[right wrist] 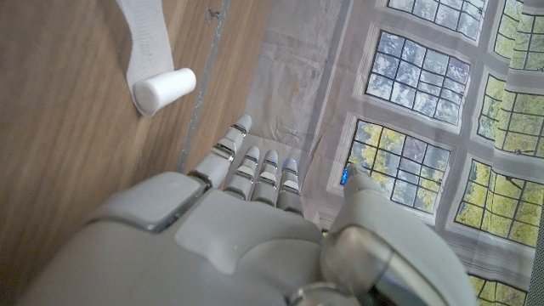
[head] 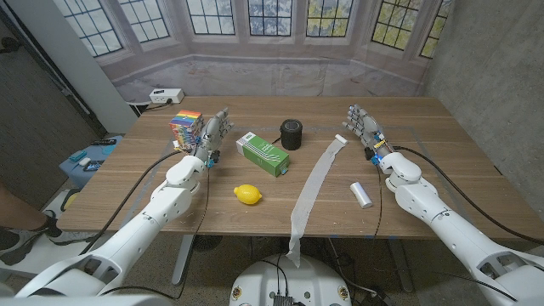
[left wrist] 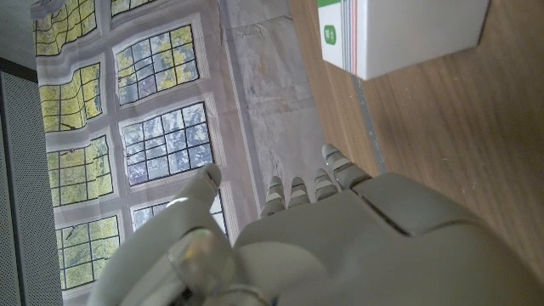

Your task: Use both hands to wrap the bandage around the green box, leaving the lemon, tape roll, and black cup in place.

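- Nearest the robot, the bandage [head: 316, 185] trails off the bench [head: 425, 212] front edge, so its loose tail hangs past the wood and ends over the robot's white base in the head view.
- The lemon [head: 247, 195] sits near that front edge, left of the strip and well apart from it.
- A small white roll [head: 362, 195] lies right of the strip; whether it is tape cannot be made out.
- Mid-bench, the green box [head: 263, 154] lies flat and angled, between lemon and black cup [head: 291, 133].
- The left robot hand [head: 211, 136] stands beside the box, fingers up and apart, holding nothing.
- The right robot hand [head: 365, 129] is likewise spread and empty, just right of the strip's far end.
- The right wrist view shows that far end as a tight rolled core [right wrist: 165, 90] lying on the wood, a detail too small in the head view.
- The left wrist view catches a white-sided box [left wrist: 399, 34], cut off by the frame; which box it is cannot be told.
- Farther left, a rainbow-striped box [head: 185, 126] stands partly hidden behind the left fingers.
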Tool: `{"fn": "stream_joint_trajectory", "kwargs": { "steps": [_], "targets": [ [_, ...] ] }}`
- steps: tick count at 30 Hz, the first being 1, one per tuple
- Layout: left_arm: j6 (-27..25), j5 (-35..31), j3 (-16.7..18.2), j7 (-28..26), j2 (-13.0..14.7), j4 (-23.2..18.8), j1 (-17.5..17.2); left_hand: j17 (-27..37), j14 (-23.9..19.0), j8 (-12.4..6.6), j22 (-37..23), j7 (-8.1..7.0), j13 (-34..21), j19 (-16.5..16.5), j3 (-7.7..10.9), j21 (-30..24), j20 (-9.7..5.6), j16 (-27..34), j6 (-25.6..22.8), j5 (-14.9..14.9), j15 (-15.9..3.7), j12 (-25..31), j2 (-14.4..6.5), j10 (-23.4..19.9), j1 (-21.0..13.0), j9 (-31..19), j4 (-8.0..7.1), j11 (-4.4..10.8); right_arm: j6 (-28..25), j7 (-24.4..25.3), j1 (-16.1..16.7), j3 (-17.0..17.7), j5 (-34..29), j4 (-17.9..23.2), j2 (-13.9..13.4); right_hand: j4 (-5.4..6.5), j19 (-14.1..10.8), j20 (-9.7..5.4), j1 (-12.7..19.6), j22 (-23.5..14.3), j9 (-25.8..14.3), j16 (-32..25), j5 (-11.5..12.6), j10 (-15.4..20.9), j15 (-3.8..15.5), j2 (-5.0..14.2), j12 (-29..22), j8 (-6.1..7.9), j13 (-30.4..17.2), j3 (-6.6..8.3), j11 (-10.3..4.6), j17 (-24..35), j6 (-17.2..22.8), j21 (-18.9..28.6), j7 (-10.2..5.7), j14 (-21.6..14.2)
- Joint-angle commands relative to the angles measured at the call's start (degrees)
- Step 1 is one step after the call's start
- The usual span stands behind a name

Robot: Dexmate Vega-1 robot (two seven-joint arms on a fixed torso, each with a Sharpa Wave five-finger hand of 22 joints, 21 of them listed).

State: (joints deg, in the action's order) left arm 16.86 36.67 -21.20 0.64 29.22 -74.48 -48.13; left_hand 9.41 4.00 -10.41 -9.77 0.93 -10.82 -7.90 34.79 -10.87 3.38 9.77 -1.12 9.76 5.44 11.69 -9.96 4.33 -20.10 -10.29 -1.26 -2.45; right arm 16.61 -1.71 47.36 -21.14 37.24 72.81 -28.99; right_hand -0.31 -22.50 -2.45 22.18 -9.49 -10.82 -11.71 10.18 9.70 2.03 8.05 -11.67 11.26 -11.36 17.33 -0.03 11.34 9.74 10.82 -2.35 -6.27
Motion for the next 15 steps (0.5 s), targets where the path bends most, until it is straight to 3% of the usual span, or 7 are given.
{"fn": "stream_joint_trajectory", "kwargs": {
  "steps": [1, 10, 15],
  "targets": [
    [0.14, -0.98, -0.91, -1.29, -1.39, -0.62, -0.03, 0.13, 0.01, -0.42, -0.14, 0.67, -0.13, -0.41, 0.33, -0.28, 0.01, 0.31, 0.02, 0.25, 0.57, 0.38, 0.03, 0.36, -0.64, -0.13, 0.03, -0.01, 0.35, -2.91, -1.19, 0.13, 1.15, -1.86, 0.14, -0.26, -0.48, -0.43, 0.58, -0.24, -0.09, -0.25, 0.26, 0.53, 0.86, 0.05, -0.19, 0.24, -0.13, 0.35, 0.12, 0.21, 0.48, 0.26, 0.13, -0.45],
    [-0.63, -2.54, -1.85, -0.71, -0.74, -0.52, 1.53, 0.13, 0.00, -0.40, -0.13, 0.75, -0.12, -0.36, 0.36, -0.24, 0.08, 0.31, -0.04, 0.30, 0.66, 0.44, 0.10, 0.12, -0.86, -0.12, 0.40, 0.17, 0.56, -3.75, -2.25, 0.13, 1.32, -3.50, 0.45, -0.49, -0.46, -0.46, 0.64, -0.25, -0.10, -0.30, 0.24, 0.51, 0.84, 0.15, -0.14, 0.20, -0.14, 0.38, 0.30, 0.25, 0.49, 0.24, 0.08, -0.47],
    [-1.79, -4.30, -2.66, 0.18, 0.93, -1.66, 2.69, 0.13, -0.37, -0.54, -0.04, 0.85, -0.07, -0.43, 1.26, -0.20, 0.37, 0.41, -0.54, 0.98, 0.76, 0.68, -0.26, -0.83, -2.29, -0.06, 1.87, 0.24, 1.12, -3.77, -2.39, 0.25, 1.38, -4.35, 0.81, -0.65, -0.48, -0.43, 0.69, -0.25, -0.10, -0.34, 0.22, 0.49, 0.79, 0.20, -0.12, 0.20, -0.14, 0.40, 0.10, 0.27, 0.54, 0.24, 0.11, -0.51]
  ]
}}
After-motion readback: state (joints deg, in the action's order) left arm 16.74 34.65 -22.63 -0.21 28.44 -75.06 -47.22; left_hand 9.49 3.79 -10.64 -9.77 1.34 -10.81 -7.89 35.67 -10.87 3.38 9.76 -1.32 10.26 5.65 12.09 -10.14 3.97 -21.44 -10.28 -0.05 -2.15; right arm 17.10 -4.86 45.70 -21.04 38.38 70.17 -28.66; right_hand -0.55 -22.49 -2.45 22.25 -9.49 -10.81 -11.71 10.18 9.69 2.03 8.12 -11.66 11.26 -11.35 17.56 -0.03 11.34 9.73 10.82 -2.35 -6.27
